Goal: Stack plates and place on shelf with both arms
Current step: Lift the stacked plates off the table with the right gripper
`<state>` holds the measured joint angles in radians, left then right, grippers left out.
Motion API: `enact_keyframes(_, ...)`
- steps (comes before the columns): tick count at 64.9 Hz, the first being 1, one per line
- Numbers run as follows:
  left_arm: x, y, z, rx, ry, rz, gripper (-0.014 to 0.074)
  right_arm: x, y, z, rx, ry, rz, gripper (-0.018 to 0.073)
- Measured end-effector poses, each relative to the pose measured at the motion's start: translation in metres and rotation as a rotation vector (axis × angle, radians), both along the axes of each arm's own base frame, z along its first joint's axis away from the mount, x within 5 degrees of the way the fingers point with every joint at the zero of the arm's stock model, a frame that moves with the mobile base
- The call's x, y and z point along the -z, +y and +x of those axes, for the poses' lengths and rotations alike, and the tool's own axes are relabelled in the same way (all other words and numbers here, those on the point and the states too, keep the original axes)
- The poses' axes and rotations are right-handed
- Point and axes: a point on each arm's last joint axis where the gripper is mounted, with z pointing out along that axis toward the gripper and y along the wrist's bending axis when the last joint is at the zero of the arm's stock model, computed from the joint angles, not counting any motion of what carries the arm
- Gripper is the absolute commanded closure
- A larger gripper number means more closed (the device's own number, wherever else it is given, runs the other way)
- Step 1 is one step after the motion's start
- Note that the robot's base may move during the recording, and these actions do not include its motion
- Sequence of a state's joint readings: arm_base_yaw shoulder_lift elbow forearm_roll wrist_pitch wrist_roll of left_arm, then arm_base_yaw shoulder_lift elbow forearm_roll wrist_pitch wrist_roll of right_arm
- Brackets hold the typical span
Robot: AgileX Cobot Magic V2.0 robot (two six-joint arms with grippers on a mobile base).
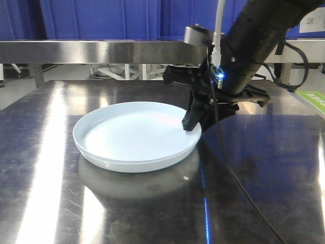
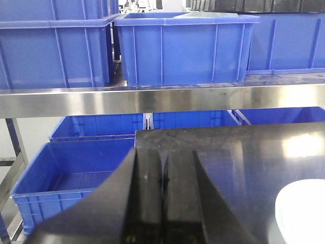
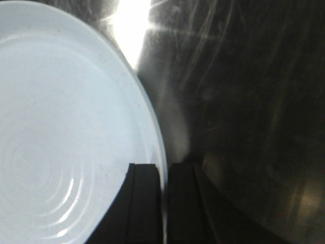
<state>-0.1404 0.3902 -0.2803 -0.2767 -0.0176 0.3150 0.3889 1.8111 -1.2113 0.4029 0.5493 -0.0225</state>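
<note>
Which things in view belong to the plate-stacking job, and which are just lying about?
Job:
- plate, rim pinched by the right gripper
- shelf
- left gripper, shut, holding nothing

Lying about:
- crates, blue, on and below the shelf
- table, only the surface under the plate

A second plate cannot be made out.

Overhead light lays white bands across the left of the steel table (image 1: 45,168), with a thin blue-white streak of glare toward its front edge. The plate (image 1: 132,134) reflects dimly in the metal below. Glare burns out the top of the right wrist view; the right gripper (image 3: 163,175) looms dark and soft. The left gripper (image 2: 162,175) blurs before sharp, evenly lit crates (image 2: 177,51).
</note>
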Motion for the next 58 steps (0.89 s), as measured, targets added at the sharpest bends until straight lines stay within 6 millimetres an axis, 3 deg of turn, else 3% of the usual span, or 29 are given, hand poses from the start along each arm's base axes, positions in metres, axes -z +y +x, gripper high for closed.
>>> enact_keyframes(14,0.0,0.0,0.0,0.0,0.0,0.0,0.0514,-0.046,-0.014,-0.007,-0.021,-0.262,-0.055,0.0502)
enact_keyframes(25,0.0,0.0,0.0,0.0,0.0,0.0,0.0514,-0.072,-0.038,-0.03,0.057,-0.483,-0.021,0.0502)
enact_keyframes(44,0.0,0.0,0.0,0.0,0.0,0.0,0.0514,-0.081,-0.078,-0.098,0.181,-0.813,0.048,0.0502)
enact_keyframes(58,0.0,0.0,0.0,0.0,0.0,0.0,0.0514,-0.077,-0.1,-0.153,0.238,-0.911,0.104,0.0502)
